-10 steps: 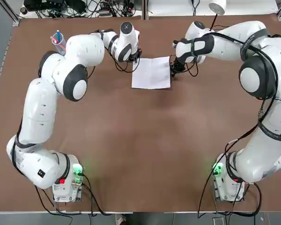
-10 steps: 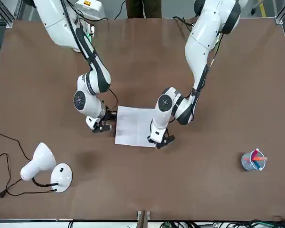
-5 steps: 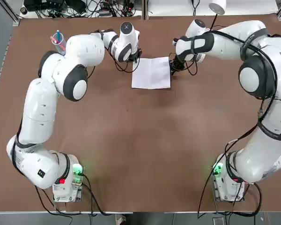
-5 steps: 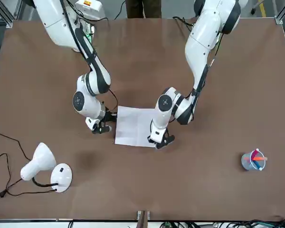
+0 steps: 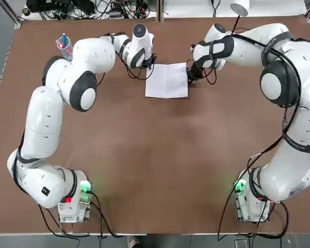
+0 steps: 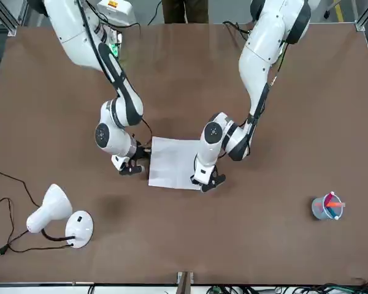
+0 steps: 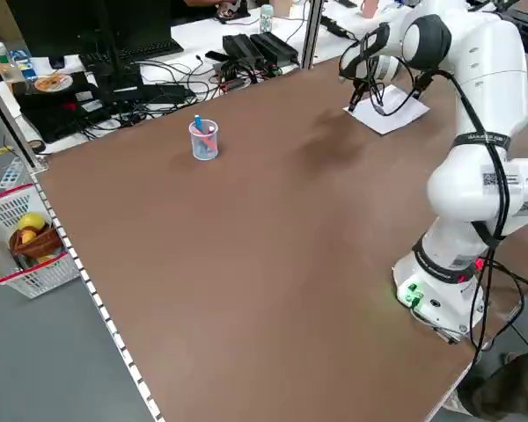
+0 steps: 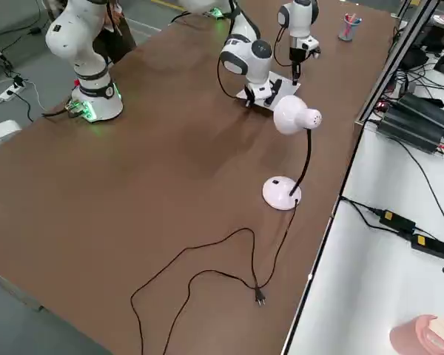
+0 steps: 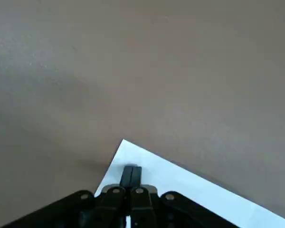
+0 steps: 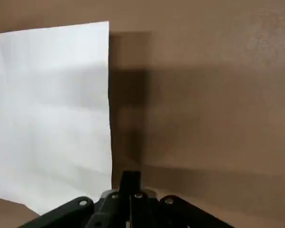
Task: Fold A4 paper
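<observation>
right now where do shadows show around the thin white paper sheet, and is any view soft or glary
Right wrist view: a dark band of shadow lies on the brown table just beside the thin white paper sheet, and a grey band dims the sheet. Left wrist view: soft focus, with a faint shadow along the paper's edge. Top view: even light, no glare, only slim shadows under the shut left gripper and right gripper.

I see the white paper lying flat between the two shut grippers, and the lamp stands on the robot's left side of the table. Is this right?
One detail is wrong: the lamp stands on the robot's right side, as the front view shows. The rest holds: the paper lies flat between the left gripper and the right gripper, both shut.
</observation>
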Robot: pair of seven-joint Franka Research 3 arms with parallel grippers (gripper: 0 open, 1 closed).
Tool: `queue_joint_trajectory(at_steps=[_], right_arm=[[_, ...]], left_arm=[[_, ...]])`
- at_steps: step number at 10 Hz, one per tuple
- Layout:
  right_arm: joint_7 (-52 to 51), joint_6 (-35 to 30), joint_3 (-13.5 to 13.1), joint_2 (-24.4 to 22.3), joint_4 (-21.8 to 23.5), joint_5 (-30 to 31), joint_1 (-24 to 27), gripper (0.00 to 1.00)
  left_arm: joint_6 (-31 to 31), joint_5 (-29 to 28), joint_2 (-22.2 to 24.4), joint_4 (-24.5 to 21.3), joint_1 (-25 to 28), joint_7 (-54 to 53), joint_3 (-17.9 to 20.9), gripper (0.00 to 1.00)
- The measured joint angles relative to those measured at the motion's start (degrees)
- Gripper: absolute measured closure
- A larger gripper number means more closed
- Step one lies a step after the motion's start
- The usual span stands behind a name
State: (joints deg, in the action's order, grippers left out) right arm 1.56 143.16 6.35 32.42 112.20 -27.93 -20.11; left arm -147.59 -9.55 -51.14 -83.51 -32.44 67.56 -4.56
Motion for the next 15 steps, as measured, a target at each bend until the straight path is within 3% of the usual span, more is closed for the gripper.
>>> queue_joint_trajectory(at_steps=[7,11,15], right_arm=[[0.0,-0.5,0.1,0.1,-2.1,-4.6,-1.2,0.99],[0.0,-5.9,-0.1,-2.2,-3.9,-5.7,-1.1,0.98],[-0.1,-6.9,0.2,-3.1,-4.5,-10.8,-1.4,0.98]], left_arm=[[-0.8,0.0,-0.1,0.0,0.0,0.0,0.0,0.99],[-1.9,0.0,-0.3,0.0,0.0,0.0,0.0,0.99],[-1.9,0.0,-0.3,0.0,0.0,0.0,0.0,0.99]])
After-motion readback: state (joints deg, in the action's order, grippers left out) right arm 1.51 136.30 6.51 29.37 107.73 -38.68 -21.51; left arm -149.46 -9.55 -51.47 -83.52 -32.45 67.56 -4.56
